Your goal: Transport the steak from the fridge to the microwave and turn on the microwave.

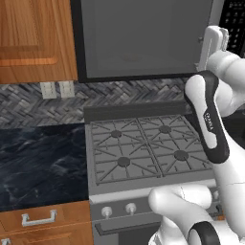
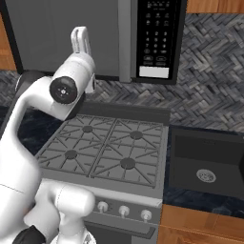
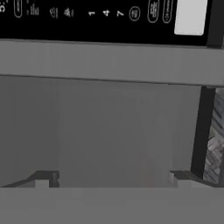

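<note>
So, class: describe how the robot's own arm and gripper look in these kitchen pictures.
The arm has smooth, rounded white shells with glossy black joint sections, one bearing small white lettering. A black disc caps one joint. The gripper is white, with two small white finger tips. No loose cables show.

Arm raised, gripper (image 3: 112, 177) wide open

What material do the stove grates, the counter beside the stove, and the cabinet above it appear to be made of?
Stove grates: probably cast metal, matte grey, thin bars radiating around the burners.
Counter: looks like polished dark stone, black with pale veins.
Cabinet: seems wood, warm orange-brown with a visible grain and a raised panel.
</note>
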Robot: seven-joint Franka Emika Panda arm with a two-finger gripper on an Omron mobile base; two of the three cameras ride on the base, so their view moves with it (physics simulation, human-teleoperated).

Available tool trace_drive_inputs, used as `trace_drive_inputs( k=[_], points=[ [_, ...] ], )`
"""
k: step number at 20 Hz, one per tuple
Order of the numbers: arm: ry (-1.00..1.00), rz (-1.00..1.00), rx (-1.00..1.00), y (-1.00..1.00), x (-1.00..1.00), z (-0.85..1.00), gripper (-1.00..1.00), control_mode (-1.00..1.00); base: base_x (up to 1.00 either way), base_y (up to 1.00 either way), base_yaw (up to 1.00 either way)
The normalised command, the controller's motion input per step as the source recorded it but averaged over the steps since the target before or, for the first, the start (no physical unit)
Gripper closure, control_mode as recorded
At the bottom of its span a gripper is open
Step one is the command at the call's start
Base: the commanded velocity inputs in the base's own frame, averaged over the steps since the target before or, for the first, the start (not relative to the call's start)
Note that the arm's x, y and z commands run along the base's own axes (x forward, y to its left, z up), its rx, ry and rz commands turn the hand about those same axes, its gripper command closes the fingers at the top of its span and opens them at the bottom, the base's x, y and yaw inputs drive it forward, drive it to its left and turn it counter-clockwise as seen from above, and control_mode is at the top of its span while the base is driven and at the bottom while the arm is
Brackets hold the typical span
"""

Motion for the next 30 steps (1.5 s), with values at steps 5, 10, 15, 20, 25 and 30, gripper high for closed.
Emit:
trace_drive_inputs(
  k=[5,10,15,20,25,30],
  points=[
    [-0.03,0.0,-0.07,-0.06,-0.47,0.0,-1.0,-1.0,0.0,0.0,0.0],
    [-0.02,0.0,-0.1,-0.08,-0.45,0.0,-1.0,-1.0,0.0,0.0,0.0],
    [0.0,0.0,-0.09,-0.12,-0.37,-0.01,-1.0,-1.0,0.0,0.0,0.0],
    [0.03,0.0,-0.02,-0.25,-0.27,0.0,-1.0,-1.0,0.0,0.0,0.0],
    [0.12,0.0,0.0,-0.41,-0.18,-0.01,-1.0,-1.0,0.0,0.0,0.0],
    [0.05,-0.05,0.0,-0.32,-0.08,-0.05,-1.0,-1.0,0.0,0.0,0.0]
  ],
)
